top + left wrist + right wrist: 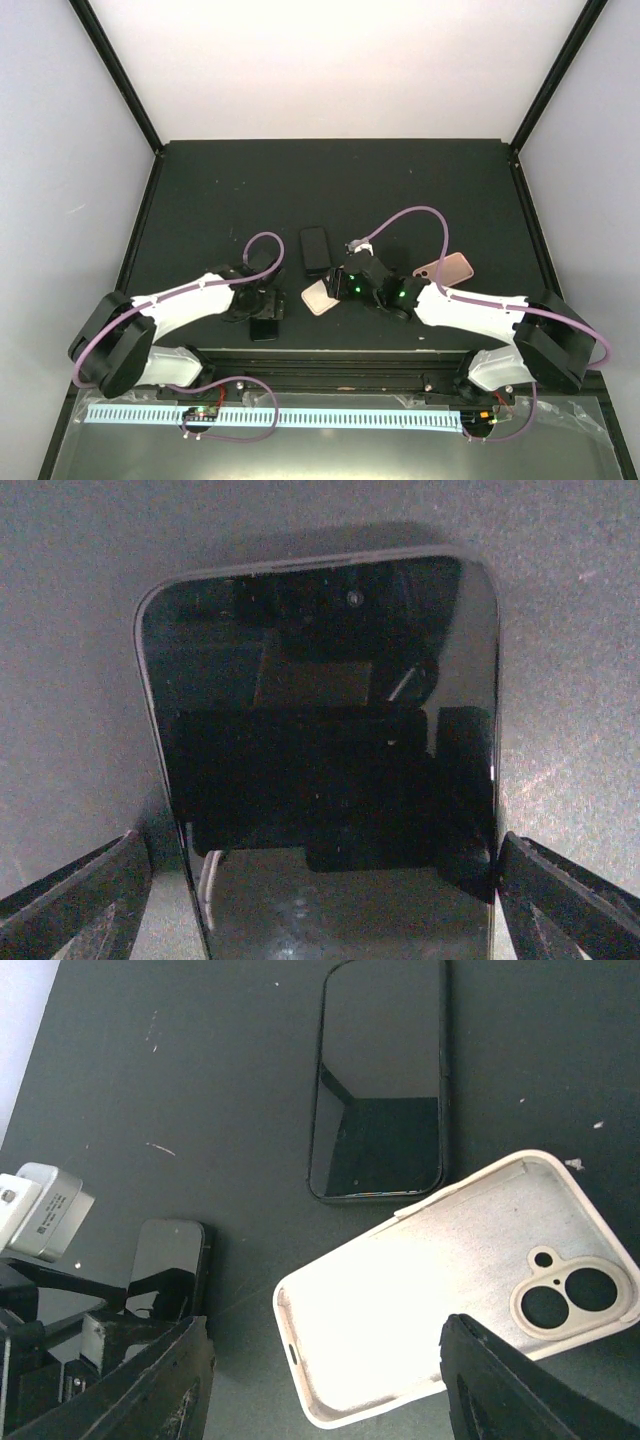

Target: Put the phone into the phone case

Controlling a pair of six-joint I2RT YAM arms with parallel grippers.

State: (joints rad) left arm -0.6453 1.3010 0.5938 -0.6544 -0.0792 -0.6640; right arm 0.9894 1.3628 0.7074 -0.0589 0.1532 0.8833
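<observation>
Since the phone [320,740] lies flat on the tabletop [220,190], straddled by the wide-spread left jaws but not yet gripped, it could be skidded away if its thin edges are pinched unevenly; the case [430,1290], lying unheld beneath the empty, wide-open right jaws just beside a second dark phone [380,1090], could be knocked askew.

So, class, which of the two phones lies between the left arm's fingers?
The black phone lying alone on the left; the other black phone lies beside the white case, the pink case farther right.
</observation>
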